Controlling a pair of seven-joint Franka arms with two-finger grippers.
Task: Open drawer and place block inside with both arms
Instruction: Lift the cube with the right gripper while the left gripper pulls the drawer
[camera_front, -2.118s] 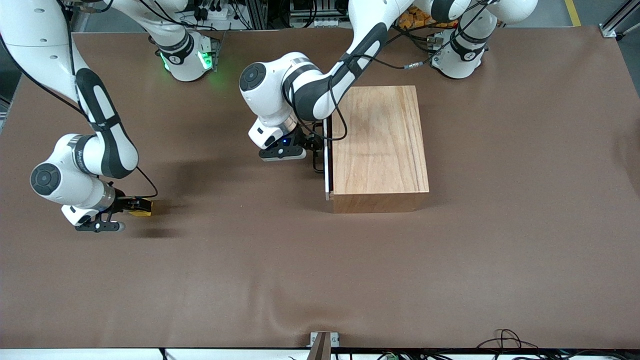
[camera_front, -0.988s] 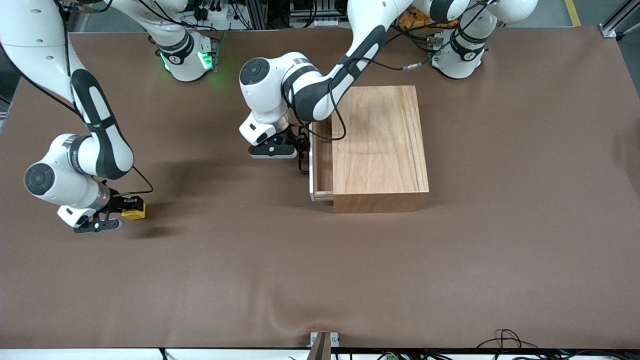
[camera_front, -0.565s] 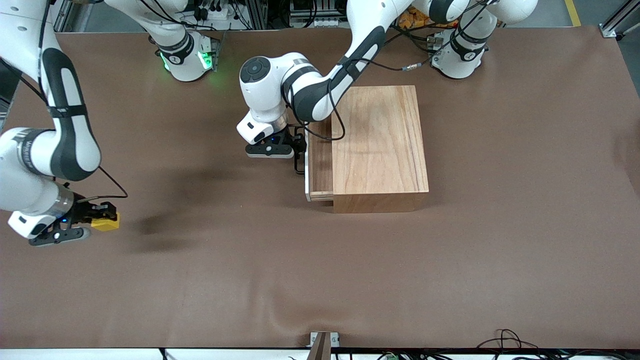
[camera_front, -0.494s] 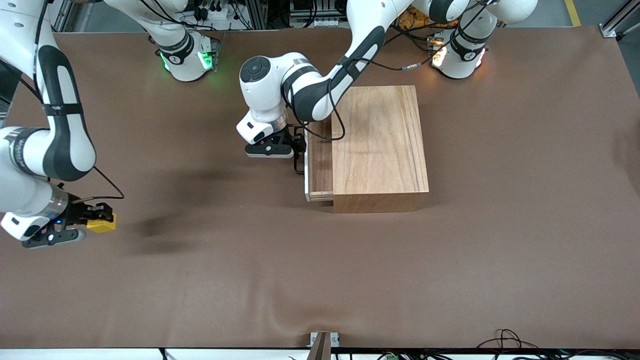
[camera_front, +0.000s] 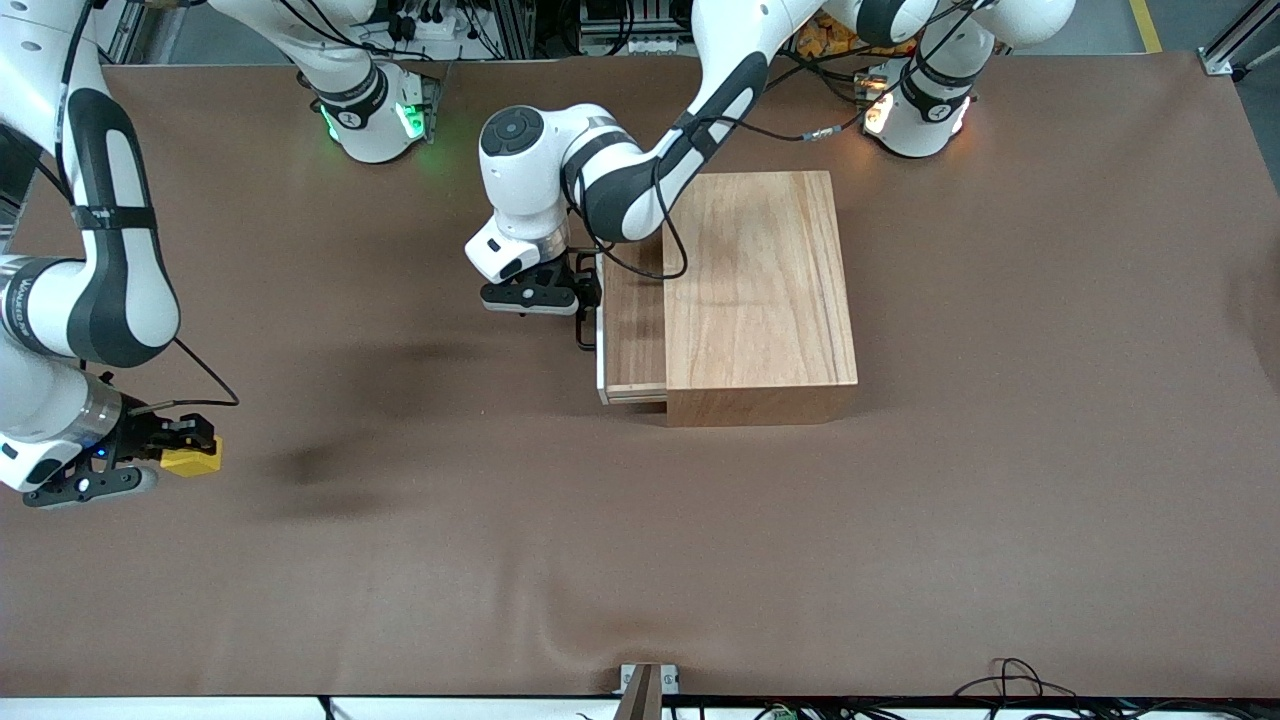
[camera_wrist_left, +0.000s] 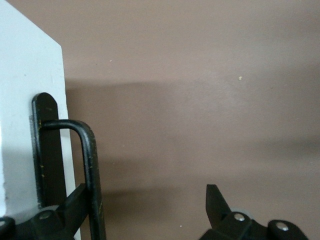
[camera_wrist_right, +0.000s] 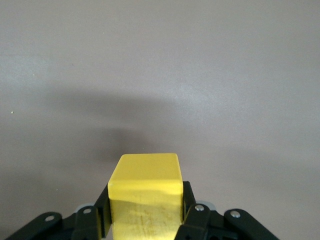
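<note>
Centre frame, the left gripper (camera_front: 578, 312), fingers apart, hooks the handle (camera_wrist_left: 89, 165) of the part-open drawer (camera_front: 630, 330), while lower left the right gripper (camera_front: 185, 447) clamps the block (camera_front: 191, 459) above bare table (camera_front: 420, 560).

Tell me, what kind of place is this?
Probably a robotics lab: two robot arms bolted at a brown-covered table, a wooden box with its drawer partly open, and cables and metal framing along the table's edges.

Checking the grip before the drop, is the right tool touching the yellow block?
Touching. The right wrist view shows the right tool with its fingers pressed against both sides of the block.
</note>
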